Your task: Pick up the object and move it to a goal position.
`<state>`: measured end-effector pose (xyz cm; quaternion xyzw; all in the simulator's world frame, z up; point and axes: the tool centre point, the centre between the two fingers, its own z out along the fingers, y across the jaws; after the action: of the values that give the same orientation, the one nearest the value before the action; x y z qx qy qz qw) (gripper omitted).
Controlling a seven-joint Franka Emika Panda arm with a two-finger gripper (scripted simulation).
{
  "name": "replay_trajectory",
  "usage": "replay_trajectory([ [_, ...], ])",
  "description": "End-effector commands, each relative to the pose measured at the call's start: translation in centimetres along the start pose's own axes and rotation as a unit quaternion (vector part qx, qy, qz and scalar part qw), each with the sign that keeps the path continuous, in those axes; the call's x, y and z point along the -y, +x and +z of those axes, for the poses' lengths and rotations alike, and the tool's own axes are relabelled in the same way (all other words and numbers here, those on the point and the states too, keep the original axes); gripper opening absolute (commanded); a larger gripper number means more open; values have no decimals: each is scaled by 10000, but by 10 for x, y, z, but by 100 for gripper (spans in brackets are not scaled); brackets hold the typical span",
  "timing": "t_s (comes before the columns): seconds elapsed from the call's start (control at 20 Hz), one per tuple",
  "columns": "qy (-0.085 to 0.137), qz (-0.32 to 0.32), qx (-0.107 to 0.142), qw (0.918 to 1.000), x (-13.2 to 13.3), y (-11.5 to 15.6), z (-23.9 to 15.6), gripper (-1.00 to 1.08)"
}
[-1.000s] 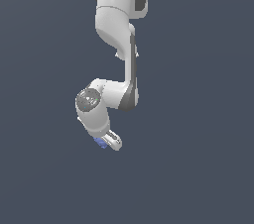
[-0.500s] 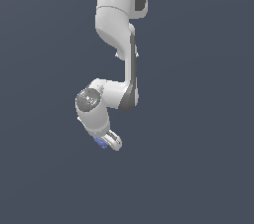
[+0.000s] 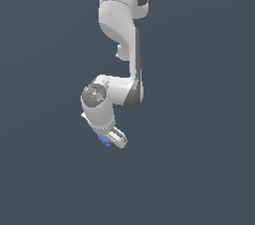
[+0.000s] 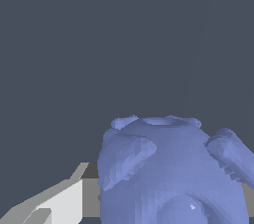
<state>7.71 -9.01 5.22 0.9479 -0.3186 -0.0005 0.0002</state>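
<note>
The object (image 3: 104, 140) is a small periwinkle-blue lumpy thing, mostly hidden behind the gripper's fingers in the exterior view. In the wrist view the object (image 4: 171, 173) fills the near part of the frame, roundish with knobs and a ring-like rim on top. My white gripper (image 3: 112, 141) hangs at the end of the bent arm, pointing down and toward the exterior view's right, and is shut on the object. One finger (image 4: 54, 203) shows beside the object in the wrist view; the other finger is hidden.
The white arm (image 3: 122, 35) comes down from the top of the exterior view. All around is plain dark grey-blue ground (image 3: 199, 169); no other objects, edges or goal marker show.
</note>
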Motion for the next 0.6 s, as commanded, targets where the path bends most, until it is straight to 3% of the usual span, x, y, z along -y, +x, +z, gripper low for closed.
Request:
replay_trajectory([
  [0.0, 4, -5, -4, 10000, 6, -10, -8, -100],
  [0.55, 5, -6, -2, 10000, 53, -90, -72, -100],
])
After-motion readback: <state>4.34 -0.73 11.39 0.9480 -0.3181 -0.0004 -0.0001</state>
